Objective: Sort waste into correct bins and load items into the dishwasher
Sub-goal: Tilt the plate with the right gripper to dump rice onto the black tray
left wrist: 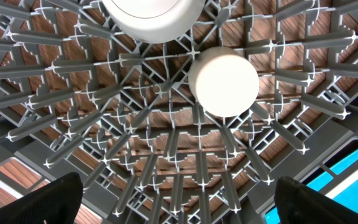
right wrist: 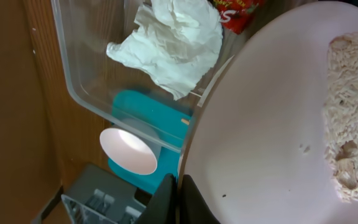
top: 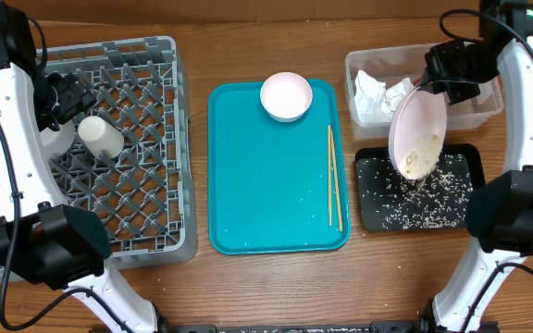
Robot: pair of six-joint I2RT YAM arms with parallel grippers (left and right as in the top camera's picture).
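Two robot arms work at a brown wooden table [top: 276, 287] with a streaky grain, and the table fills the overhead view right to its edges. On the left side stands a big grey rack [top: 188, 185] with a criss-cross floor, and the wood shows through the holes. A small white cup [top: 100, 136] stands in the rack. The left gripper [left wrist: 179, 208] hangs over the rack just beside the cup, with its two fingers spread wide and nothing between them. A round white thing [left wrist: 154, 15] shows at the top of the left wrist view, but it is cut off. A teal tray [top: 266, 185] lies in the middle of the table. A pink-white bowl [top: 286, 96] sits at its far end, and two thin chopsticks [top: 334, 176] lie side by side along its right edge. The right gripper [right wrist: 182, 196] is pinched tight on the rim of a pink-white plate [top: 419, 134]. The plate is tipped over the far end of a black tray [top: 477, 157]. A heap of rice [top: 421, 157] sits low on the plate, and loose grains lie all over the black tray. Behind it is a clear tub [top: 354, 65] with a crumpled white napkin [top: 370, 92] inside. A red wrapper [right wrist: 238, 9] lies in the tub too, and its white letters are cut off, so I cannot read them.
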